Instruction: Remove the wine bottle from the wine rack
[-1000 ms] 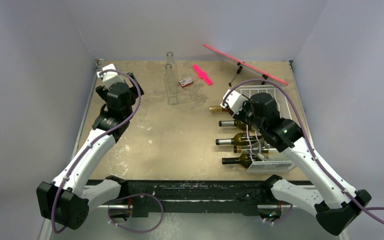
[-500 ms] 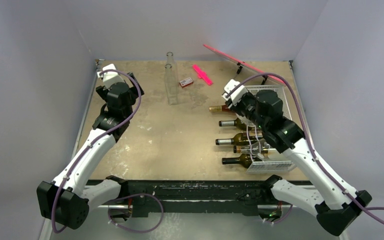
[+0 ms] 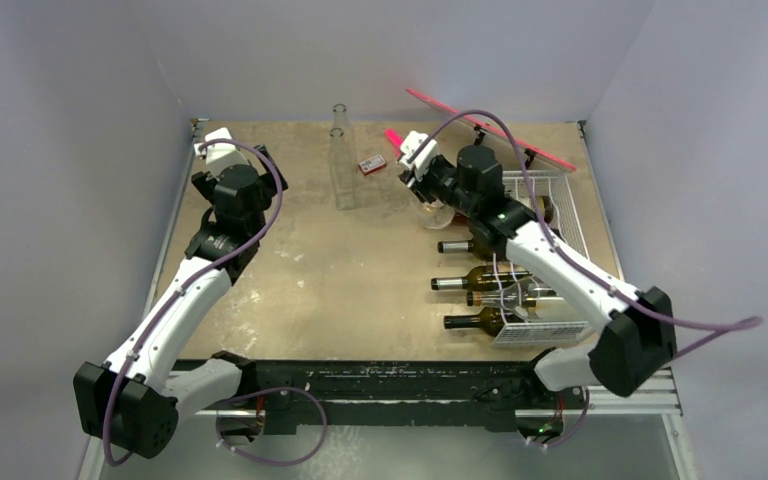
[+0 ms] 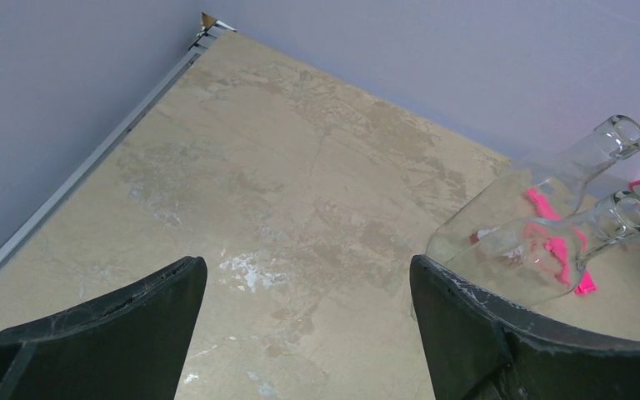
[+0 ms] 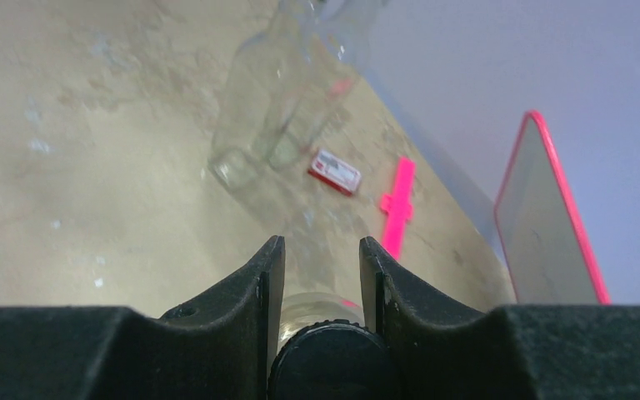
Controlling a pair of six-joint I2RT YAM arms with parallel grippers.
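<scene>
The tabletop (image 3: 340, 270) carries the white wine rack (image 3: 566, 200) on its right side. Four dark bottles (image 3: 472, 283) lie in it with their necks to the left. The right arm reaches over the far end of the rack. Its end effector (image 5: 321, 258) is clenched on a wine bottle (image 5: 327, 367) at the black cap. The clear body of this bottle shows below the gripper, so one can tell it is free of the wires. The step in hand appears to be the carrying over the table. The next move probably calls for a steady lowering to the table, avoiding the two clear glass bottles (image 3: 341, 165) standing near. The left end effector (image 4: 307, 275) is released, at the far left.
</scene>
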